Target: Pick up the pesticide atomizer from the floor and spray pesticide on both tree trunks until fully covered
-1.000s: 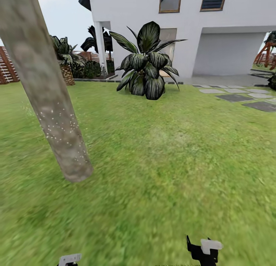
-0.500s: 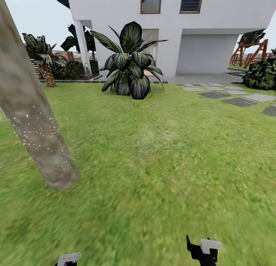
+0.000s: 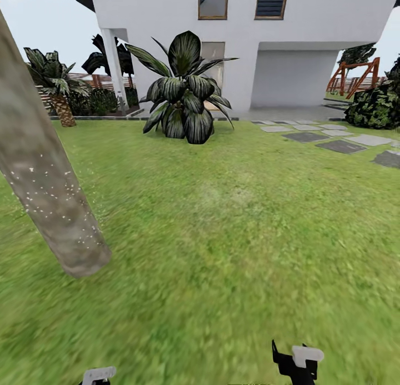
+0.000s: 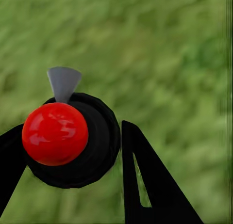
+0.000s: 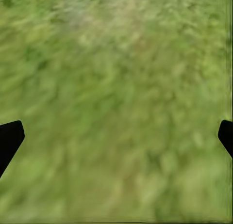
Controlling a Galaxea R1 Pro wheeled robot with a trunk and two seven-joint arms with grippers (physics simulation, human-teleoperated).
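Green lawn covers most of the head view, bounded at the back by a white house with a row of grey paving stones set into the grass at its right. A large dark-leaved plant stands on the grass in front of the house, and a small palm is seen further back at the left, before a stretch of brown fence. A dark bush and a red-brown wooden frame are located at the far right. One thick tree trunk of pale grey-beige bark rises from the grass at the left of the head view, tilted in the picture, and its lower part is speckled with fine white dots. In the left wrist view, the left end effector is closed on the atomizer: a black round body with a red ball on it and a grey nozzle tip is held between the two black fingers, above blurred grass. In the right wrist view, the right end effector is spread wide with nothing between its fingertips, over bare grass. Small parts of both arms are seen at the lower edge of the head view.
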